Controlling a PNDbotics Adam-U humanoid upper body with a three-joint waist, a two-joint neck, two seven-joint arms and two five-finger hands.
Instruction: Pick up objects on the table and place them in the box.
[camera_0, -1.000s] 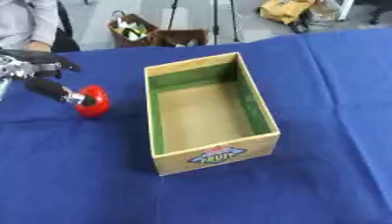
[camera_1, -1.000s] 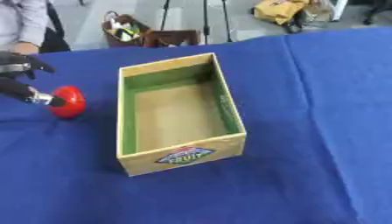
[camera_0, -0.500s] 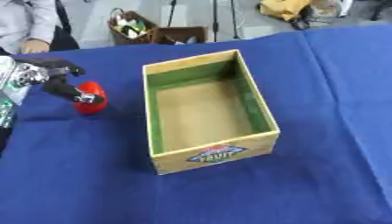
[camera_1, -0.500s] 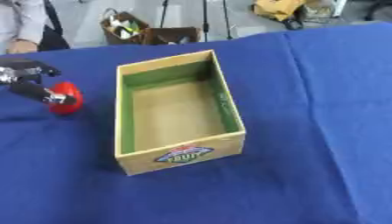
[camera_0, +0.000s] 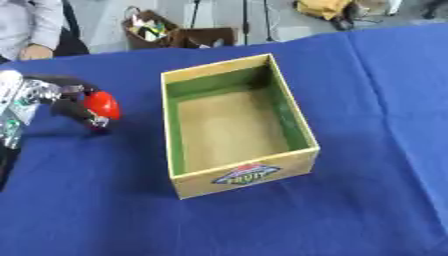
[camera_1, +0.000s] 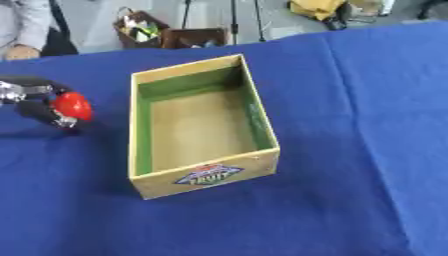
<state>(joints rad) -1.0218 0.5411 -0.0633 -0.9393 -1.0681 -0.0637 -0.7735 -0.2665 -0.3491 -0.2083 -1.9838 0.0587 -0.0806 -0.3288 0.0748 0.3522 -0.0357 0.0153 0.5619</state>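
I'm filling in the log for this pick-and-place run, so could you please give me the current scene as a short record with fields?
surface: table under a blue cloth
box: open wooden box with green inner walls, empty, a label on its near end
object: red object, left of the box
left hand: left hand with its fingers curled round the red object, a shadow on the cloth beneath
right hand: not in view
progress: red object not yet in the box
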